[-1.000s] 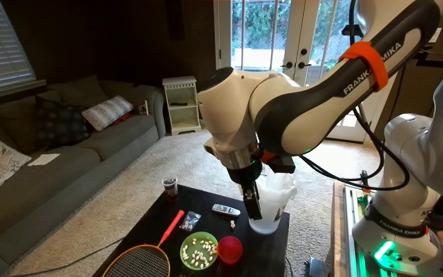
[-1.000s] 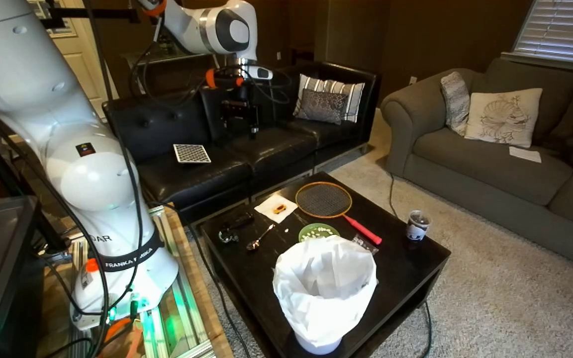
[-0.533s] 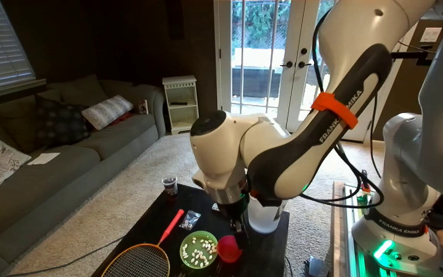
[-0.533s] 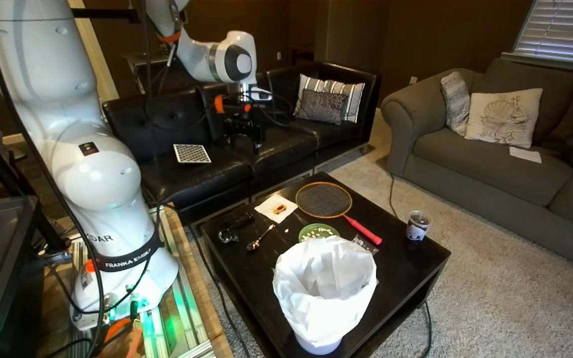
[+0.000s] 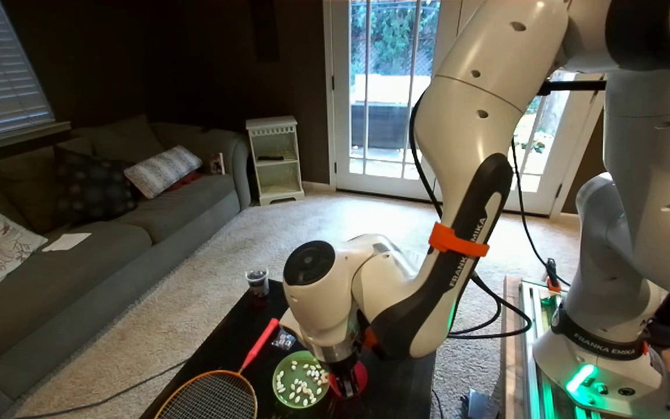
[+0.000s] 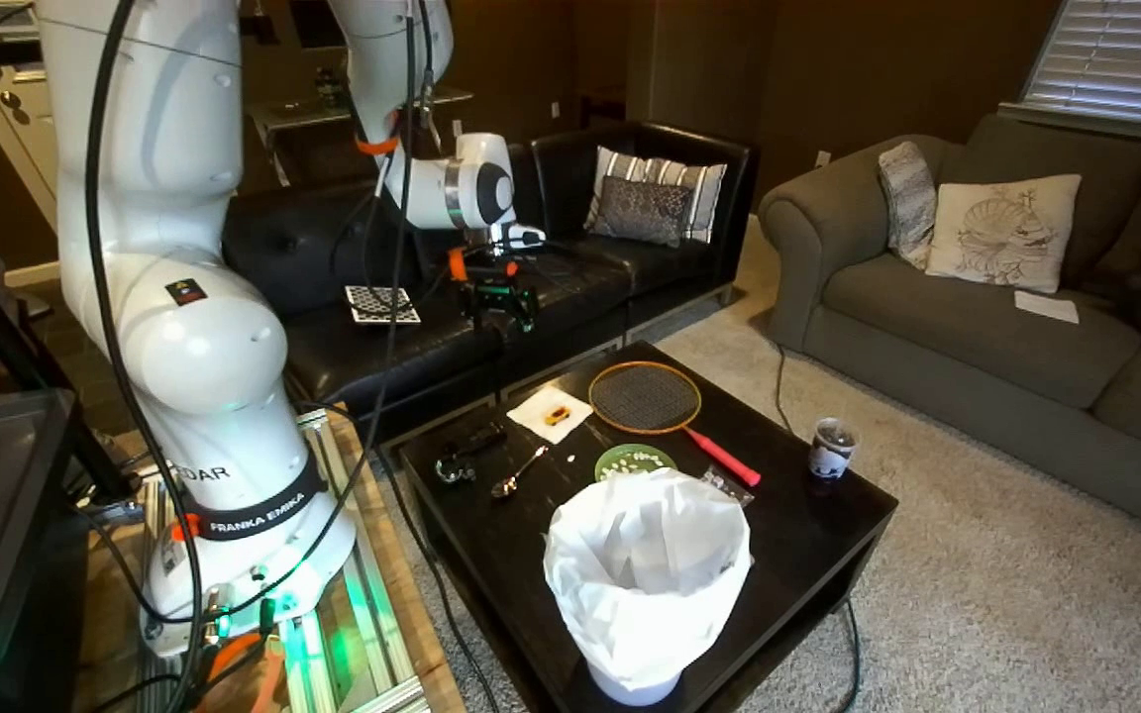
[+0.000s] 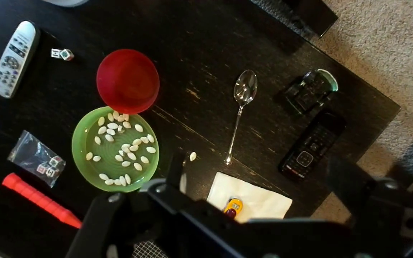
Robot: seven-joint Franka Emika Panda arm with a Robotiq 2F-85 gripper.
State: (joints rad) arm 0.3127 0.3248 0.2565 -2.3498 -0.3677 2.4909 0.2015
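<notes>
Black fingers [image 7: 346,184]: stood spread apart, gripping nothing.
Silver metal spoon [image 7: 238,116]: stretched ahead of their gap in the wrist view, handle end nearest.

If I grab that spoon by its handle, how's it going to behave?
The spoon looks like metal, so it is probably stiff. Its polished shine suggests it may slip or swivel in the grip. Held near the thin handle's tip, it would likely dip toward the wider end.
</notes>
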